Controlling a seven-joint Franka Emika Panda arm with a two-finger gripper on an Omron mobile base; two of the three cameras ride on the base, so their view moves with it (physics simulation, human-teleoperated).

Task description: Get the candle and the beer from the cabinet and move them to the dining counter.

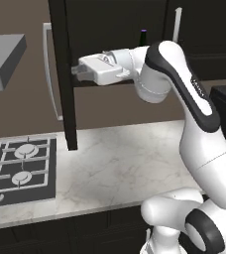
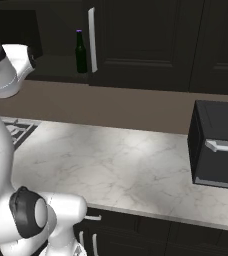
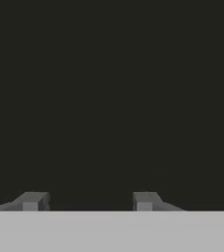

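gripper [image 3: 88,201]: jaws apart, nothing between the fingertips, facing the inner side of the open cabinet door | beer [image 2: 80,52]: upright on the cabinet [image 2: 151,40] shelf, at its front edge, just beside the silver bar handle [image 2: 92,40] | marble counter [image 1: 120,163]: below the cabinet, gas hob [image 1: 18,171] at its left end

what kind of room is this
Most likely a home kitchen: a gas hob is set into a marble counter, dark wall cabinets hang above it, and a beer bottle stands in the open cabinet.
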